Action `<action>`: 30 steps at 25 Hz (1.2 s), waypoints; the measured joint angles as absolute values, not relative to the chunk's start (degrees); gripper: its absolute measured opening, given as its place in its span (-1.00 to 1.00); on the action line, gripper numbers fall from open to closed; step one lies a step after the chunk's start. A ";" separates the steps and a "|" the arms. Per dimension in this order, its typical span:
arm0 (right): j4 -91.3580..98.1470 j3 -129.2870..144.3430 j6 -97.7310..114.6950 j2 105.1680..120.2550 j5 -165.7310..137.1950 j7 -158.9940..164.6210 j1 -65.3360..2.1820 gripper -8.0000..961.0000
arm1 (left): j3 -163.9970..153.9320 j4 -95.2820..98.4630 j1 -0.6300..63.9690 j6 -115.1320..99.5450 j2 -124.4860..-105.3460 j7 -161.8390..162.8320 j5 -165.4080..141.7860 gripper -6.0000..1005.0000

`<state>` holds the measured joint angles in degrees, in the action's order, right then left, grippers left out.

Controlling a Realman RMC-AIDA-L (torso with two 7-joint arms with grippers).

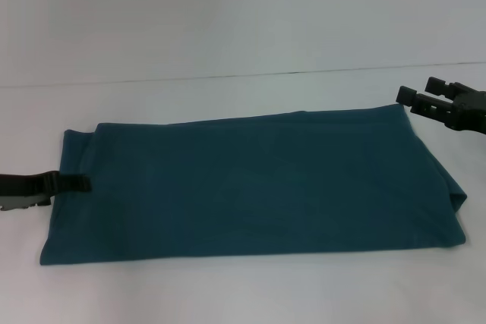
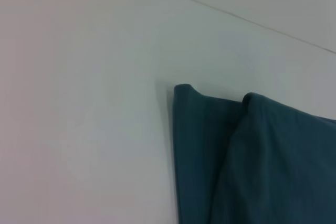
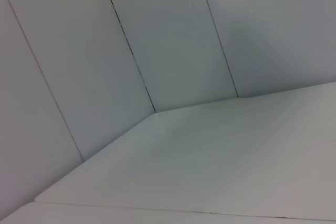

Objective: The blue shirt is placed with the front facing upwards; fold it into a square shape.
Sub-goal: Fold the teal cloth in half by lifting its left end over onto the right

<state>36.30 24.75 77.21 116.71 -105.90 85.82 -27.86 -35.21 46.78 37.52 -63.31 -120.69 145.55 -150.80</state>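
While the blue shirt (image 1: 250, 184) lies flat on the white table (image 1: 228, 286), it takes the form of a long band running from the robot's left to its right, plain teal cloth facing up. Its right end shows a rounded fold, and its left end shows layered edges. In the left wrist view, two stacked corners of the shirt (image 2: 252, 161) rest on the bare tabletop (image 2: 79, 129).

At the shirt's left edge, the left gripper (image 1: 76, 184) reaches in low from the side, its dark tip touching or just over the hem; whether its jaws pinch the cloth I cannot tell. Near the shirt's far right corner, the right gripper (image 1: 416, 95) hovers just beyond the fabric, its two fingers parted wide and holding nothing. Only the table (image 3: 220, 156) and pale wall panels (image 3: 157, 35) show in the right wrist view.
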 joint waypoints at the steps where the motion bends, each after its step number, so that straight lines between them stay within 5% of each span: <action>1: 36.30 24.74 77.20 116.71 -105.91 85.83 -27.86 0.91 | -35.22 46.78 37.53 -63.43 -120.69 145.55 -150.81 0.74; 30: 36.30 24.52 77.08 116.71 -105.71 85.47 -27.24 0.91 | -35.33 43.59 40.65 -66.76 -120.89 146.69 -150.13 0.74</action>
